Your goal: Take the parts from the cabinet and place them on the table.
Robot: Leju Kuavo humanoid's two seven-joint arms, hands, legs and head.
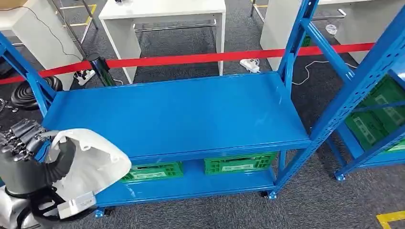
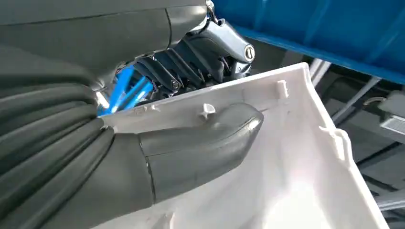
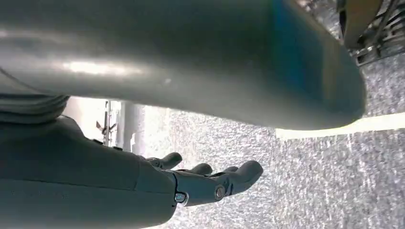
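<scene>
- Our left hand (image 1: 21, 138) holds a white plastic part (image 1: 93, 162): in the left wrist view the thick grey thumb (image 2: 200, 143) presses on the part's inner face while the darker fingers (image 2: 191, 67) wrap behind its edge.
- The white plastic part (image 2: 296, 157) is a curved shell with small moulded tabs along its rim; it is off the rack, in the air, just in front of the near edge of the top shelf.
- Our right hand (image 3: 205, 183) holds nothing; its fingers are spread and only lightly curled, hanging over grey carpet (image 3: 310, 186) crossed by a pale floor line (image 3: 377, 125).
- Just beyond the left hand lies the top shelf (image 1: 176, 114) of the blue rack (image 1: 298, 33), a flat blue surface.
- Below that shelf, further out from the hand, two green crates (image 1: 239, 163) sit side by side on the lower shelf.
- To the far side from the left hand a second blue rack (image 1: 377, 62) carries more green crates.
- Behind the rack a red barrier tape (image 1: 200, 58) runs across, with white worktops (image 1: 162, 9) standing well beyond it on the grey carpet.
</scene>
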